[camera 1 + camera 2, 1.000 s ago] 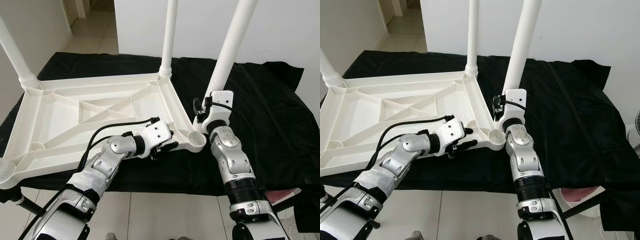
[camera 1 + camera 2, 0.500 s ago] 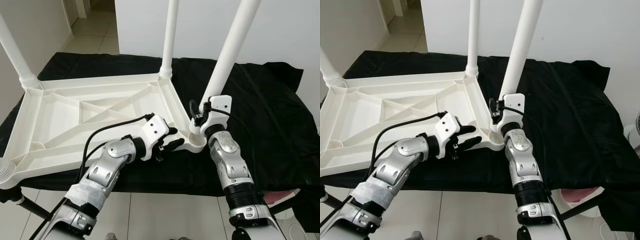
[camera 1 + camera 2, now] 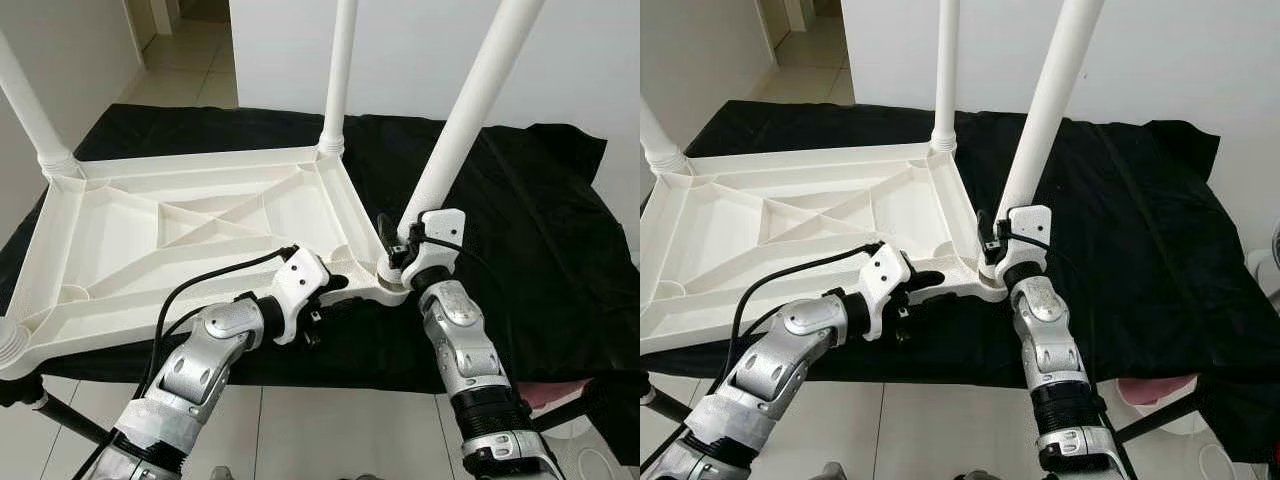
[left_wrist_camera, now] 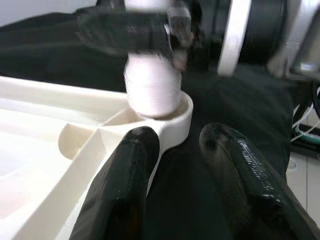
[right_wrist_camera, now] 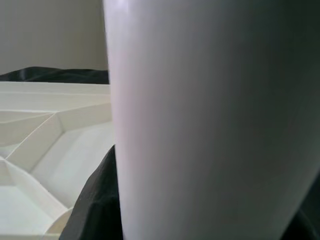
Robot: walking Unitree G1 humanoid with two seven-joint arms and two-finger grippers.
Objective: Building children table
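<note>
While our right tool point(image 3: 395, 243) clamps the tilted white leg point(image 3: 470, 118) over the corner socket point(image 3: 392, 291), our left tool point(image 3: 335, 292), spread apart, hovers at the upturned tabletop point(image 3: 180, 235) rim.

Smooth, faintly glossy white plastic tabletop point(image 3: 150, 230) and leg point(image 3: 470, 110); matt, creased black cloth point(image 3: 530, 220) beneath.

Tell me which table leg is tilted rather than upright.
The near-right leg, held by the right gripper at the corner socket; it leans right, the others stand straight.
</note>
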